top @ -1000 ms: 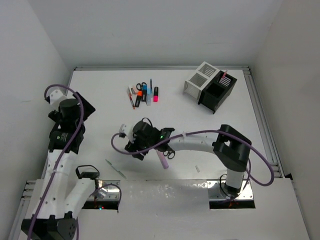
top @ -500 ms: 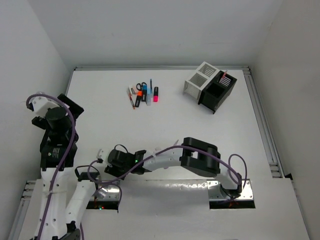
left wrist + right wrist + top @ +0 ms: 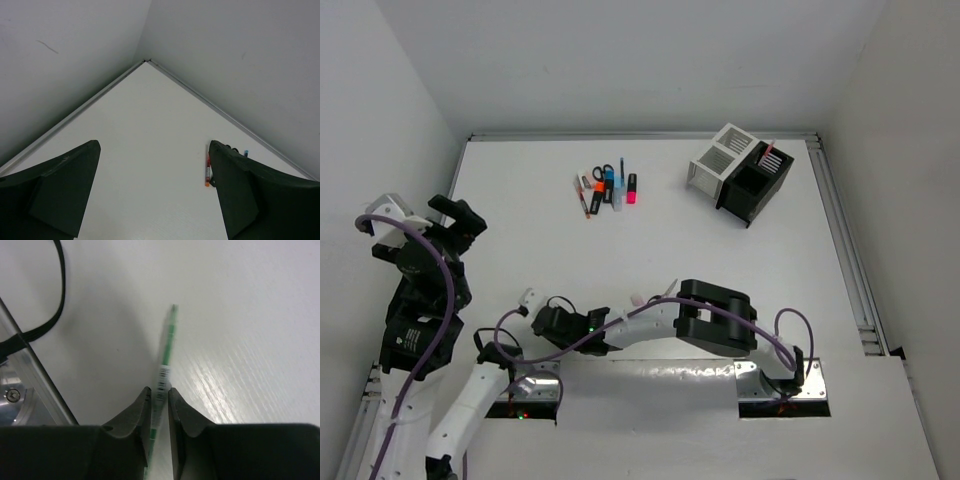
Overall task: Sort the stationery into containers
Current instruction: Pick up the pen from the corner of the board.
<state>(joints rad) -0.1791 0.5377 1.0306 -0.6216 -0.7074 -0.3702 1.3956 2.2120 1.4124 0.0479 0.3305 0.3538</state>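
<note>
My right gripper [image 3: 159, 390] is closed on a thin green pen [image 3: 169, 340] low over the table; the pen sticks out ahead of the jaws. In the top view this gripper [image 3: 544, 322] is near the front left and hides the pen. My left gripper [image 3: 452, 214] is raised at the far left, open and empty [image 3: 154, 145]. A cluster of pens, markers and scissors [image 3: 608, 187] lies at the back centre. The white box [image 3: 716, 158] and the black box [image 3: 758, 182] stand back right, a pink pen [image 3: 767, 149] in the black one. A red-orange pen [image 3: 206, 172] shows in the left wrist view.
The right arm [image 3: 710, 315] lies stretched across the front of the table. A black cable [image 3: 55, 300] and a metal base plate [image 3: 30, 390] are just left of the right gripper. A small lilac tip [image 3: 636, 298] shows beside the arm. Walls enclose the table.
The right arm has swung left and down from the lilac bar and scissors to the green pen at the front left. The left arm has pulled back to the left and risen.
</note>
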